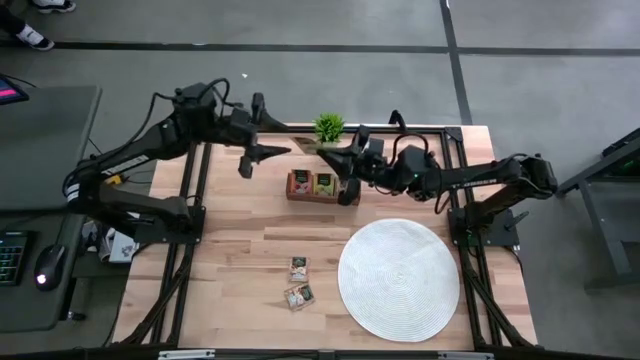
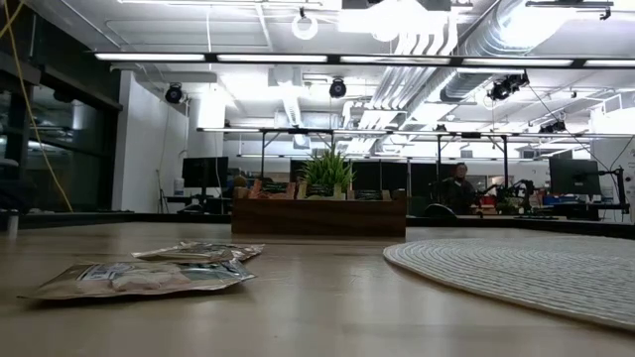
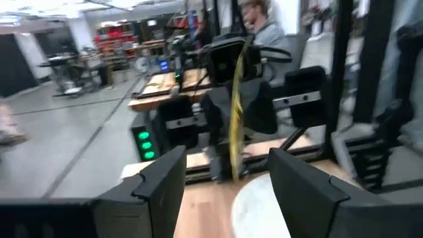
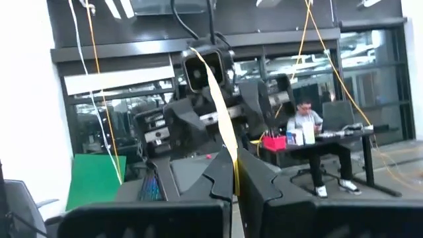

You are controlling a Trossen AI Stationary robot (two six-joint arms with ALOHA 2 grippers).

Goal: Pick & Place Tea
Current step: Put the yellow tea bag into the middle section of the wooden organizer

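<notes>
My right gripper [image 1: 338,156] is raised over the table's far middle, pointing toward the left arm, and is shut on a thin yellow tea packet [image 4: 225,139]. The packet shows edge-on, also in the left wrist view [image 3: 235,119]. My left gripper [image 1: 265,155] faces it from the left, lifted and open. Its fingers [image 3: 162,188] stand wide with nothing between them. Two more tea packets [image 1: 299,268] [image 1: 299,295] lie flat on the table's near middle, and show in the low view too [image 2: 198,252] [image 2: 139,278]. Further packets stand in a wooden box [image 1: 312,186]. My right gripper pinches the yellow packet's lower end [image 4: 232,175] between its two shut fingers. The fingers come from the table's right, about level and slanting a little upward. The packet stands edge-on beyond the fingertips, rising above them, clear of the table and the box.
A round white woven mat [image 1: 400,280] lies at the near right and shows in the low view [image 2: 526,268]. A small green potted plant [image 1: 328,125] stands behind the box [image 2: 317,216]. Black frame rails run along both table sides. People sit in the room beyond.
</notes>
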